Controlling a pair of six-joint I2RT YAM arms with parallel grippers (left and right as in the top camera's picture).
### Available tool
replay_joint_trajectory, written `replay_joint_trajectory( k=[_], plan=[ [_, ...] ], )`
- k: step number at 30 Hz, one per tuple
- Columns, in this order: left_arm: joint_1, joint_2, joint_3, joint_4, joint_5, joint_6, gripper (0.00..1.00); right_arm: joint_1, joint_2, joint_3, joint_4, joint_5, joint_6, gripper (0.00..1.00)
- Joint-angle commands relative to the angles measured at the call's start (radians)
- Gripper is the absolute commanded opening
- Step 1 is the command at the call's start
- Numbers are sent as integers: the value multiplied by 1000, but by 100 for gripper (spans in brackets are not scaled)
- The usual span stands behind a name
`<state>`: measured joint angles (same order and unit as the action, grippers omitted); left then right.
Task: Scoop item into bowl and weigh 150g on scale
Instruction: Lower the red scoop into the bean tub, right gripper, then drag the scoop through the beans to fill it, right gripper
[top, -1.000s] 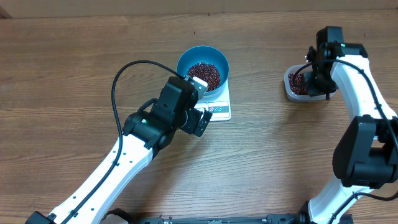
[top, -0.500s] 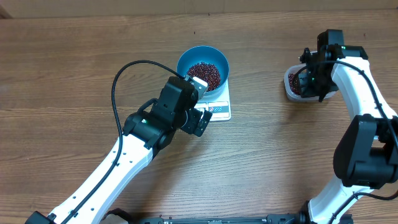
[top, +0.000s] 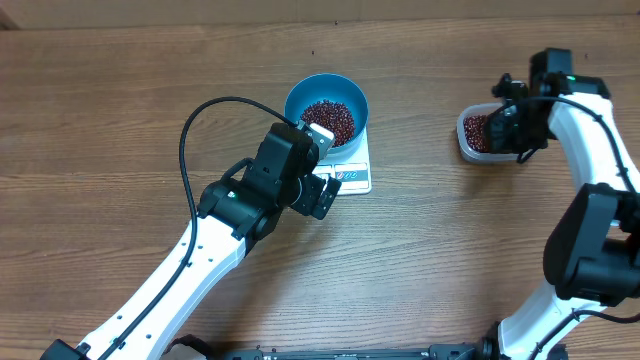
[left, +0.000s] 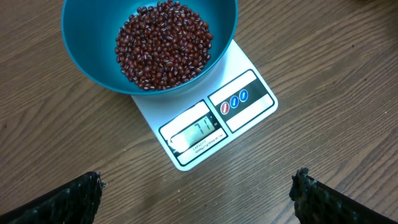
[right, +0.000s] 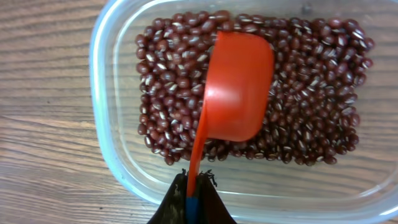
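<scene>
From above, the right pincer (top: 503, 128) has slid a little to the left over the clear tub (top: 463, 138). The blue bowl (top: 300, 95) of beans (top: 328, 120) sits on the white scale (top: 357, 175) near the far edge, same as before.

In the left wrist view, the left pincer (left: 198, 190) hangs wide apart above the scale, holding nothing.

In the right wrist view, the right pincer is clamped on the handle of an orange scoop (right: 239, 87), which lies over the beans in the tub.
</scene>
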<state>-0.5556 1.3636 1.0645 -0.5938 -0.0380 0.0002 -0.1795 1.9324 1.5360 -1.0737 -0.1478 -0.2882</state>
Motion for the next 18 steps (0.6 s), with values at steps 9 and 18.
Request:
replay_joint_trajectory(
  k=[9, 18],
  plan=[
    [3, 6, -3, 3, 5, 12, 99, -107, 10, -77, 50, -296, -1, 4],
    [3, 6, -3, 3, 5, 12, 100, -109, 10, -93, 63, -327, 9, 4]
  ],
)
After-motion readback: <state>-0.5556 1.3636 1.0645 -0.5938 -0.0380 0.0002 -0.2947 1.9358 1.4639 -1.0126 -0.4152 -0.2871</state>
